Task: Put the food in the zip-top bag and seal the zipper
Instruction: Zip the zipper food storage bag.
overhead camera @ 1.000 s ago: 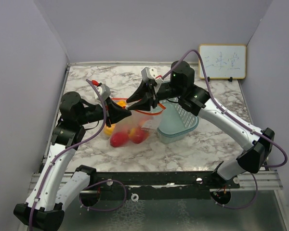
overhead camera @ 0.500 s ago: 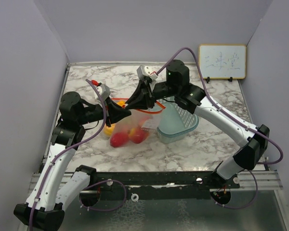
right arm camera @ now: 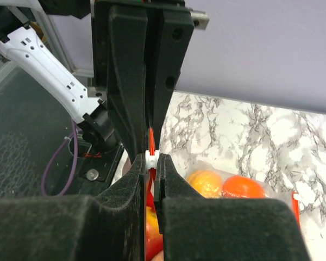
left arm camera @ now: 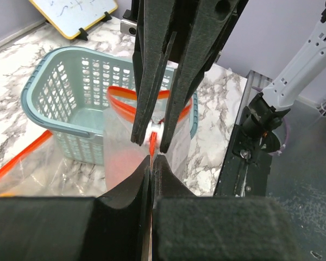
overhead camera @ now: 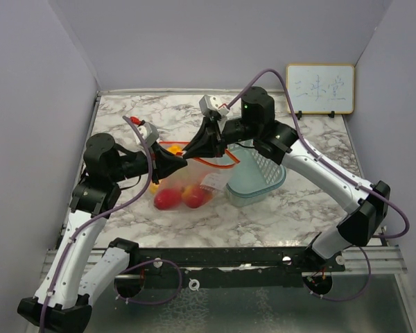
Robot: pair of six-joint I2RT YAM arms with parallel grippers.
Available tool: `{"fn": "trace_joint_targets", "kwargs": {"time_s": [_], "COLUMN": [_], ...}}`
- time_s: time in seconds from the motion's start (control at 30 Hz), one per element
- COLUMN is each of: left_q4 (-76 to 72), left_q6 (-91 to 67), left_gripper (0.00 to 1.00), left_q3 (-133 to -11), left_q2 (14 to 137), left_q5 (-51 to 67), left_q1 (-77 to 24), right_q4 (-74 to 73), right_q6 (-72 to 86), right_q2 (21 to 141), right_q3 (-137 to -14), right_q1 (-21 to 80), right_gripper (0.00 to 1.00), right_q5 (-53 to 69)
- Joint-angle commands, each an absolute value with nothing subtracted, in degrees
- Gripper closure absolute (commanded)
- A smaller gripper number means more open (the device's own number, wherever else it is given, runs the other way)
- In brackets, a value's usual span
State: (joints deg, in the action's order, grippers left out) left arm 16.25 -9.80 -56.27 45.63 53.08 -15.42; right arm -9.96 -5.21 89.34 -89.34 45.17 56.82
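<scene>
Just left of the basket [overhead camera: 263,182], the left hand [overhead camera: 183,161] and right hand [overhead camera: 188,148] met tip to tip, both clenched on the zipper [left arm camera: 123,104] of the zip-top bag [overhead camera: 209,182] holding the food [overhead camera: 168,199], with the strip's open length running on toward the basket.

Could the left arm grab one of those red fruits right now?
Probably not. The left fingers are shut on the zipper, right beside the right fingers, and the red fruits lie inside the zip-top bag, behind clear plastic. It would have to let go first.
</scene>
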Motion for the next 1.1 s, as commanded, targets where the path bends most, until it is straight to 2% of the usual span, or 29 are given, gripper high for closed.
{"fn": "trace_joint_targets", "kwargs": {"time_s": [0.0, 0.3, 0.57, 0.67, 0.87, 1.0, 1.03, 1.07], "left_q4": [19.08, 22.78, 25.59, 23.76, 20.86, 18.92, 18.49, 17.79], "left_q6": [-6.75, -4.30, -3.23, -3.99, -6.12, -7.03, -7.32, -7.67], "left_gripper": [1.00, 1.00, 1.00, 1.00, 1.00, 1.00, 1.00, 1.00], "left_q3": [-60.44, -64.23, -67.15, -66.29, -65.09, -64.22, -63.94, -63.63], "left_q2": [42.82, 42.02, 40.58, 40.06, 40.04, 40.37, 40.58, 40.72], "left_q5": [48.39, 38.42, 13.28, 7.15, -0.40, -0.46, 0.06, 0.58], "left_q1": [-15.38, -15.38, -15.33, -15.31, -15.38, -15.33, -15.37, -15.38], "right_q4": [-15.02, -20.52, -20.46, -20.20, -18.85, -17.77, -17.55, -16.87], "right_q6": [-9.29, -14.53, -16.59, -16.62, -16.25, -14.70, -14.00, -12.49], "right_q2": [87.10, 86.40, 85.00, 84.83, 83.67, 84.63, 84.86, 84.90], "right_q3": [-87.67, -83.83, -78.12, -76.85, -74.20, -73.80, -74.10, -74.51], "right_q1": [42.50, 39.03, 33.11, 32.00, 31.30, 31.12, 31.11, 31.11], "right_gripper": [0.98, 0.99, 0.99, 0.99, 0.98, 0.98, 0.98, 0.87], "right_q5": [56.13, 55.66, 56.67, 56.18, 46.17, 41.66, 41.37, 40.25]}}
